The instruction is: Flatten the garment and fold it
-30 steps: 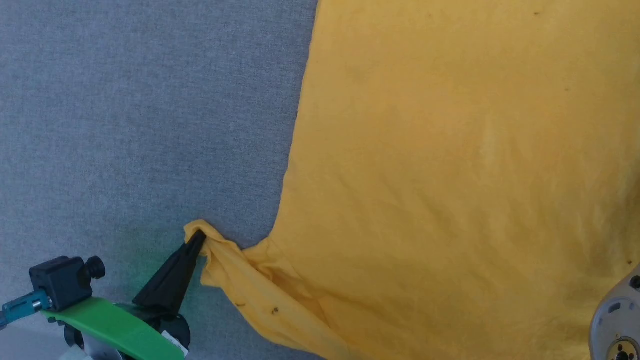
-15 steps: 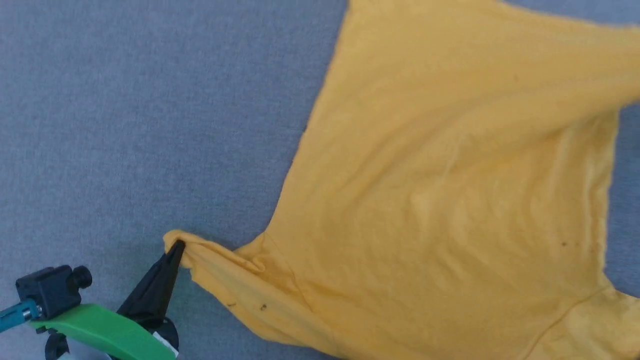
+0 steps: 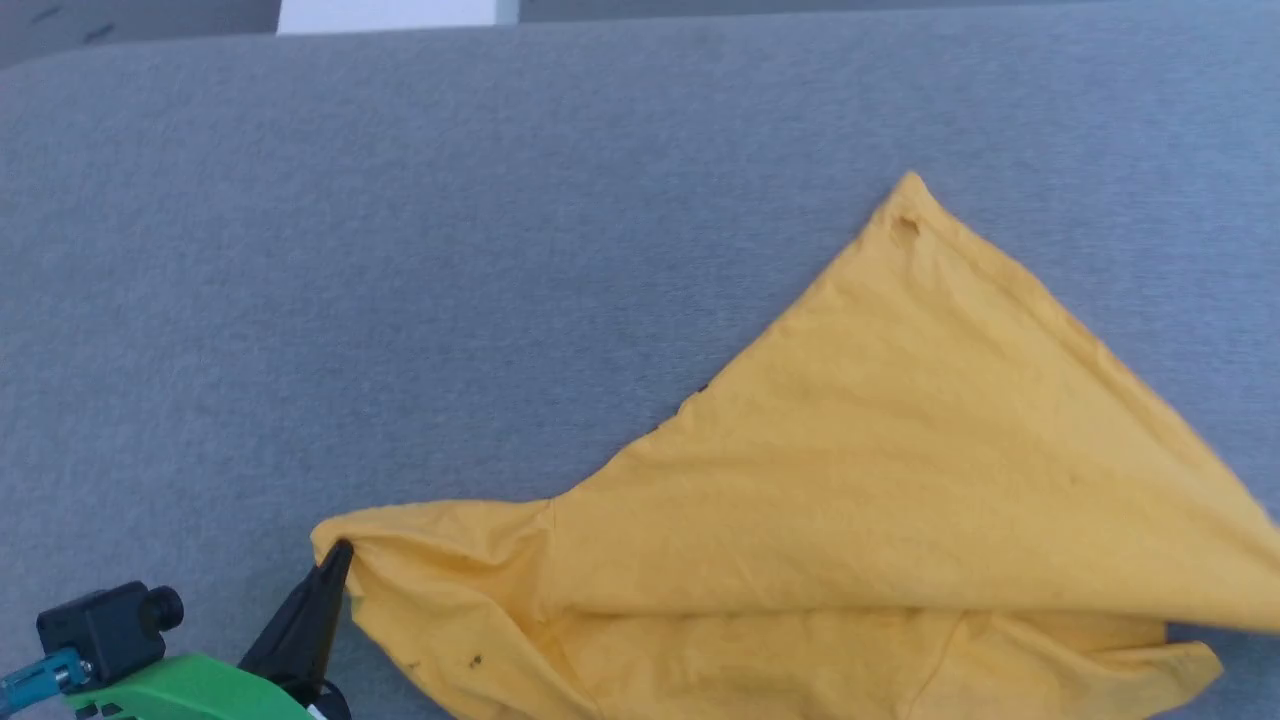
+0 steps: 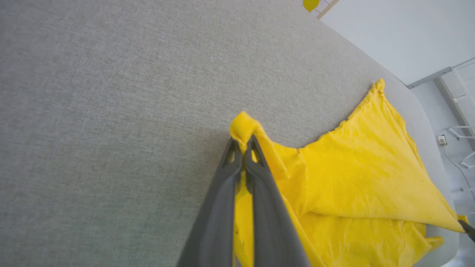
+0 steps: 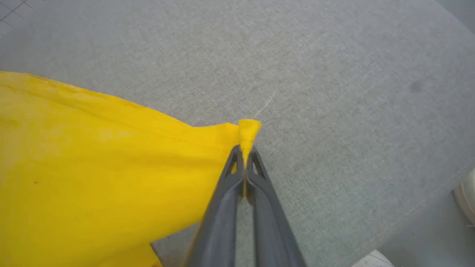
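Both grippers pinch corners of the yellow T-shirt on the grey woven-fabric table.
Soft, matte, wrinkled cloth lies near-right, its top layer drawn into a triangle with a far point over a rumpled lower layer. Left gripper is clamped on the bunched near-left corner. The right wrist view adds the right gripper, closed on a small tuft. A second ago the cloth spread broad and flat; the camera has shifted too.

Yellow T-shirt partly cut off
In the head view its lower part runs past the bottom and right edges; its right-hand edge is blurred.
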Tool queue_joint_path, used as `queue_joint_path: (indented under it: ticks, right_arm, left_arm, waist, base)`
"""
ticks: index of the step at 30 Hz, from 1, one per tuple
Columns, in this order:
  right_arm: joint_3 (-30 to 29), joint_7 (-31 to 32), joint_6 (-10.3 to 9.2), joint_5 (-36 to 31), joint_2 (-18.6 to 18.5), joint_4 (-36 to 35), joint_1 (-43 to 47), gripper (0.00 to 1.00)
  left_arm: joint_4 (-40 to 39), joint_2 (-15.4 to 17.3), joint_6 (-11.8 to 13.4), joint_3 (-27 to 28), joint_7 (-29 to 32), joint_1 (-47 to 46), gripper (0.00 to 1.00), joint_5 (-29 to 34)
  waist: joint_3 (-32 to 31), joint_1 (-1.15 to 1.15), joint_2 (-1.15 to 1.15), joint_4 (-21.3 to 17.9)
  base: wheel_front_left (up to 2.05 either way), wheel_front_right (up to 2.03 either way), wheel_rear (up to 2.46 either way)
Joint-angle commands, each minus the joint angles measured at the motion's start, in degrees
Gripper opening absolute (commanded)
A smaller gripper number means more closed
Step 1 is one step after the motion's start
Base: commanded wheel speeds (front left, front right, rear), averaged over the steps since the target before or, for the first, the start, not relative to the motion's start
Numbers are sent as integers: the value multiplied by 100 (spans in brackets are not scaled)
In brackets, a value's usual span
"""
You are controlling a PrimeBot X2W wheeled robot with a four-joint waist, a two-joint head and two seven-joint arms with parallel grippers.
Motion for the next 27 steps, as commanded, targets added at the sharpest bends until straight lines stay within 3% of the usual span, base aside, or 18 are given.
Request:
queue_joint_path:
  ticks: [1,7,8,9,14,21,27]
  right_arm:
    - [91,-208,-9,136,8,158,94,0]
    - [674,-1228,-9,271,9,1048,190,0]
    - [768,-1373,-9,203,9,1143,133,15]
    - [865,-1458,-9,124,9,1175,98,100]
    - [1134,-1469,-9,-233,10,553,-193,100]
    - [1405,-209,-9,-559,-139,-1461,-1094,100]
    - [1959,785,-9,-947,-631,-1341,-2301,100]
  left_arm:
    - [-22,-7,32,3,-14,65,0,42]
    - [-30,-9,108,-38,21,90,0,90]
    - [-28,-20,124,-49,22,77,0,100]
    - [-25,-26,136,-64,27,65,0,110]
    - [-41,-99,171,-157,-4,13,0,157]
    - [-115,-188,115,-268,-102,-137,0,199]
    - [-99,-226,-17,-372,-148,-474,0,213]
  waist:
    - [-369,0,0,-370]
    - [-529,0,0,-423]
    - [-551,0,0,-416]
    - [-567,0,0,-406]
    - [-598,0,0,-275]
    - [-237,0,0,91]
    - [319,0,0,519]
  base:
    - [0,0,0]
    - [0,0,0]
    - [0,0,0]
    - [0,0,0]
    - [0,0,0]
    - [0,0,0]
    - [0,0,0]
